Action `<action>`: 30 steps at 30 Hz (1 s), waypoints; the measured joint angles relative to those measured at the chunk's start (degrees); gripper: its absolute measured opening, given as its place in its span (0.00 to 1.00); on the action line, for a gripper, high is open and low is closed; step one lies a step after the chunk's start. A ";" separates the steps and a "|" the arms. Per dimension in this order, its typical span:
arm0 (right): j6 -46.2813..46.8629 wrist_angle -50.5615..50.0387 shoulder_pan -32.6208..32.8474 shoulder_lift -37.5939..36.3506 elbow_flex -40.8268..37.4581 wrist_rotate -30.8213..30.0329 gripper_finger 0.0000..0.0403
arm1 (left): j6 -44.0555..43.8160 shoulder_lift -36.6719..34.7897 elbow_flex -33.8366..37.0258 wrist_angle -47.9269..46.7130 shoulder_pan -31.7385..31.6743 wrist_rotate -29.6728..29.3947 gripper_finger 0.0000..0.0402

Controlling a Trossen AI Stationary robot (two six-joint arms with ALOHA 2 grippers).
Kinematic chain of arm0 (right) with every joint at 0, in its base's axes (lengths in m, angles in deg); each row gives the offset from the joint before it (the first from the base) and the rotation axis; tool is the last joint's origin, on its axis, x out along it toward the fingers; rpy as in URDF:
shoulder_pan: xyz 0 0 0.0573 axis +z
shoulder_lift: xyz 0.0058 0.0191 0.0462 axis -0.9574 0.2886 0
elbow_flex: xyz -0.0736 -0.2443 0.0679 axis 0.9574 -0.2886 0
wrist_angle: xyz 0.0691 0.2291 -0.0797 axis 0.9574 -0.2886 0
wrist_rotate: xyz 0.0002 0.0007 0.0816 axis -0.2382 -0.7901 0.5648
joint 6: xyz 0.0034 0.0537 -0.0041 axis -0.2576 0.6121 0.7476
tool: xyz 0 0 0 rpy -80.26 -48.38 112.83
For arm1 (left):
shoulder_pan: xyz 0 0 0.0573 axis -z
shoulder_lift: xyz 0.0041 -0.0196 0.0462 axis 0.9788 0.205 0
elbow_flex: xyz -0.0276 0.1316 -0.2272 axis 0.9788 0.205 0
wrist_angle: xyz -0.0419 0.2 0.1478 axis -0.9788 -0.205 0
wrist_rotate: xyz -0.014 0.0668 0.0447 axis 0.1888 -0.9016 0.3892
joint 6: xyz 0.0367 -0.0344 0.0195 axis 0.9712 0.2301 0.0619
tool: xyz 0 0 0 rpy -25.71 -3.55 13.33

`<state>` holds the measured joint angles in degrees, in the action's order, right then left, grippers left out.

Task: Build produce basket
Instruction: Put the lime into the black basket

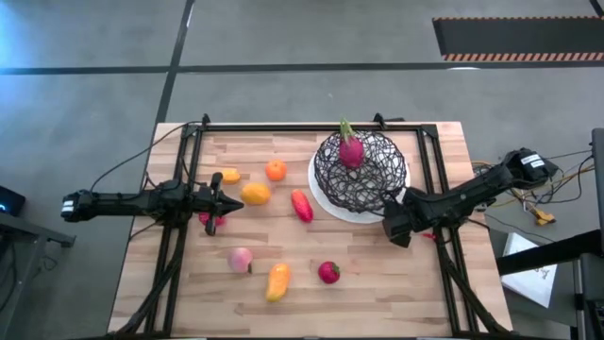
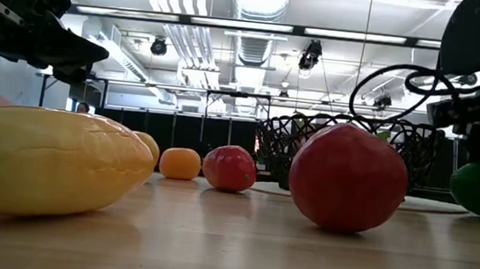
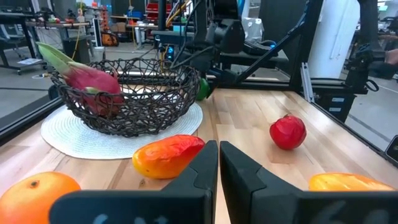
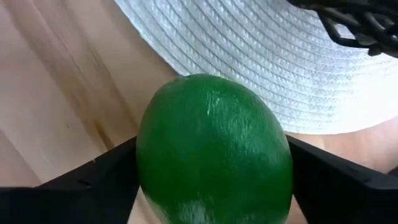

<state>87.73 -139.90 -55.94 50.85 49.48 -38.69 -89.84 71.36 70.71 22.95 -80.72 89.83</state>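
The black wire basket [image 1: 361, 170] stands on its white round plate [image 1: 326, 196] at the far right, with a pink dragon fruit [image 1: 351, 149] inside. Loose produce lies on the table: an orange [image 1: 276, 170], a yellow-orange piece [image 1: 255, 194], a red-orange piece [image 1: 301, 205], a pale pink piece [image 1: 240, 259], a yellow piece [image 1: 277, 280] and a red piece [image 1: 328, 272]. My left gripper [image 1: 219, 201] is shut and empty, raised above the table beside the yellow-orange piece. My right gripper [image 1: 396, 227] is closing on a green fruit [image 4: 214, 149] at the plate's near right rim. My right gripper has the green fruit's two opposite sides [image 4: 146, 155] between its two fingers [image 4: 93, 180]. The fingers slant down from the table's right side. The fruit sits low by the plate's rim [image 4: 249, 68]; whether it rests on the table, I cannot tell.
A small pink-red piece [image 1: 212, 220] lies just below my left gripper, and a small yellow piece [image 1: 229, 176] lies on its far side. A black metal frame [image 1: 189, 151] runs around the table's left, far and right sides. Bare wood [image 1: 396, 283] lies at the near right.
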 joint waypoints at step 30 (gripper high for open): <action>-2.72 19.28 -19.62 0.03 16.55 -19.61 0.69 | 0.00 0.00 0.00 0.00 0.00 0.00 0.00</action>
<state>85.01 -120.62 -75.56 50.88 66.03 -58.30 -89.84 71.36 70.71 22.95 -80.72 89.83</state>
